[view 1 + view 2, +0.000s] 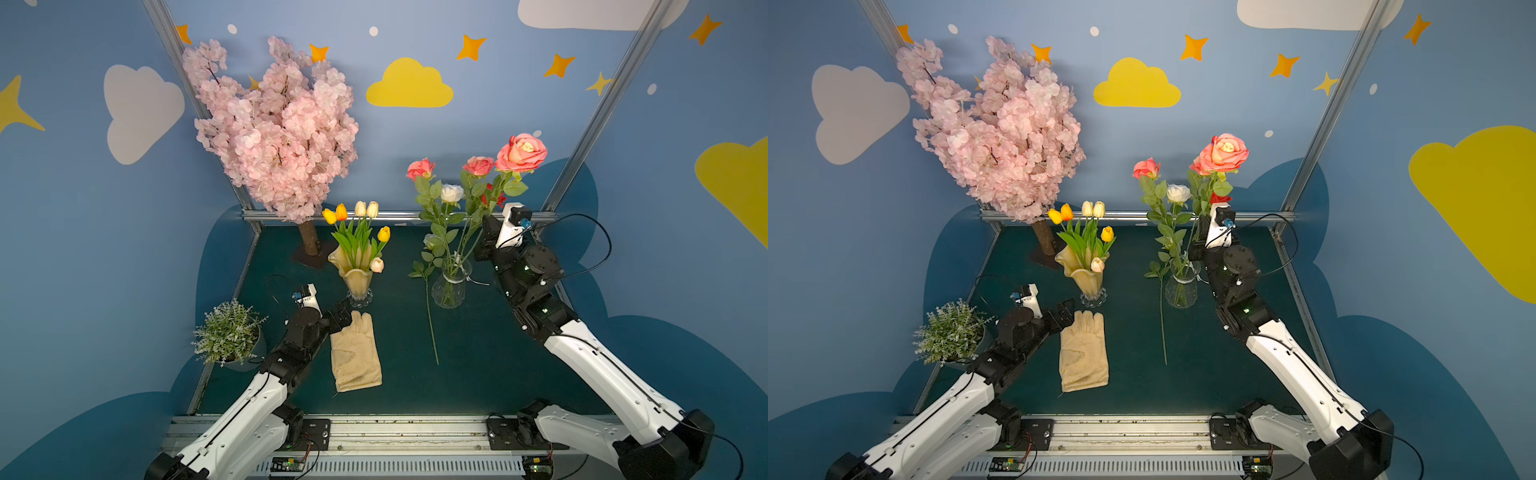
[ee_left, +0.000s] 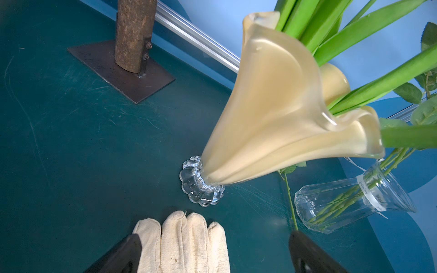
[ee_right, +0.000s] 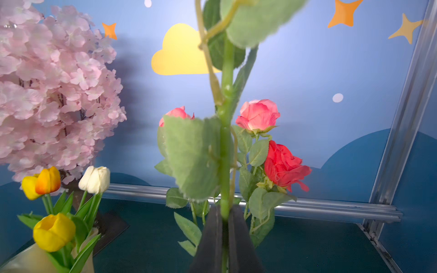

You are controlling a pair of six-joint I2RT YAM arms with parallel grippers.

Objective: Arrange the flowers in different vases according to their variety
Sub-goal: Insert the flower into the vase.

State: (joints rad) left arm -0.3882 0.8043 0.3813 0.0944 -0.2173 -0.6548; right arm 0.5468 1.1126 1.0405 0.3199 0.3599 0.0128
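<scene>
1. blue walls all round, painted clouds and stars, and a dark green worktop (image 1: 478,374) in the middle of it.
2. the right fingers (image 3: 214,227) are clenched on the stem of the big pink rose (image 1: 521,152), low on the stem, bloom pointing straight up.
3. that upright hold looks deliberate: the stem hangs over the clear vase (image 1: 451,286), so its foot can slide in among the roses there. whether it has entered the neck, i cannot tell.
4. the rose itself: a full coral-pink head with a pale heart, toothed green leaves, a long green stem, taller than the pink, white and red roses beside it.
5. sorting reads well: the tulips (image 1: 359,232), yellow, orange and cream, all stand in the amber vase (image 1: 357,278), well apart from the roses.
6. the left fingers (image 1: 341,315) are spread wide and empty, low by that vase's glass foot, over the tips of a cream glove (image 1: 357,357). getting ready to grasp the glove, i'd say.
7. one loose rose (image 1: 430,320) lies flat on the worktop just beside the clear vase, likely the next job.
</scene>
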